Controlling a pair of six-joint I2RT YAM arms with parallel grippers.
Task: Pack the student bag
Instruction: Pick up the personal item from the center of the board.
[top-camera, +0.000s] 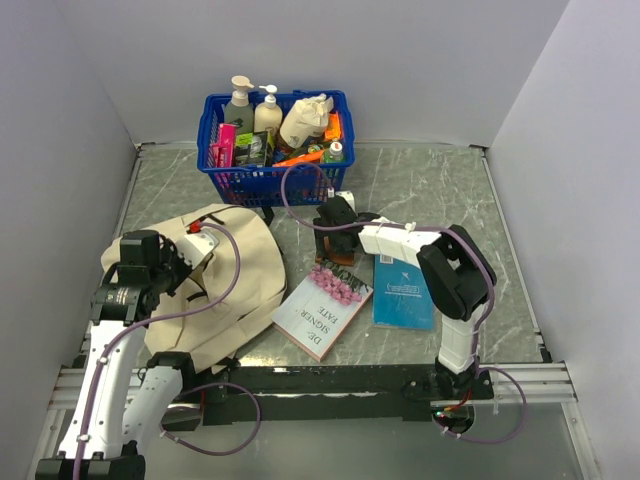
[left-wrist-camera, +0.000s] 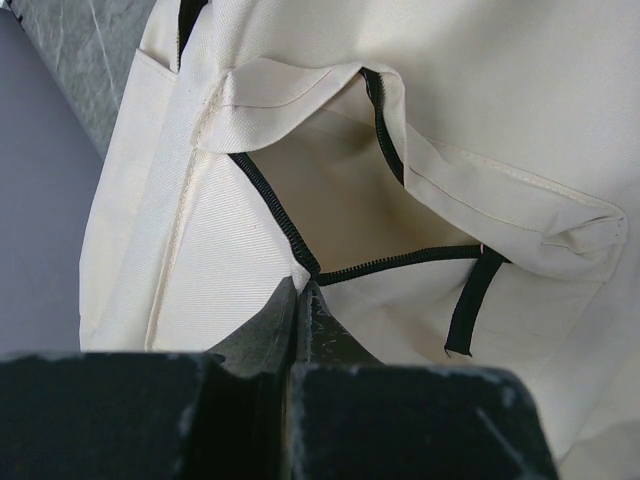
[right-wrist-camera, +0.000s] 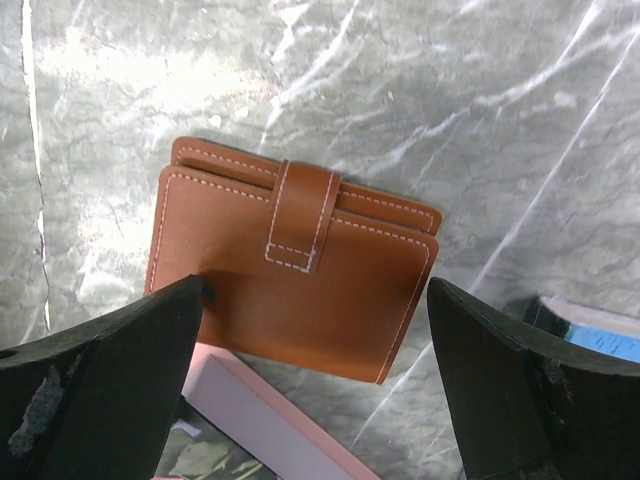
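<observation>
While its front pocket gapes with nothing visibly inside, packing looks barely begun. The student bag (top-camera: 235, 285), soft cream canvas with a black zipper, slumps at eight o'clock, its pocket edge pinched in the closed left gripper (left-wrist-camera: 300, 300). The latticed blue basket (top-camera: 275, 150) sits full at twelve. A pale paperback (top-camera: 322, 312) and a blue book (top-camera: 403, 290) lie at centre. A stitched tan leather wallet (right-wrist-camera: 295, 265) lies ungrasped between the right gripper's (right-wrist-camera: 315, 290) wide-spread jaws.
</observation>
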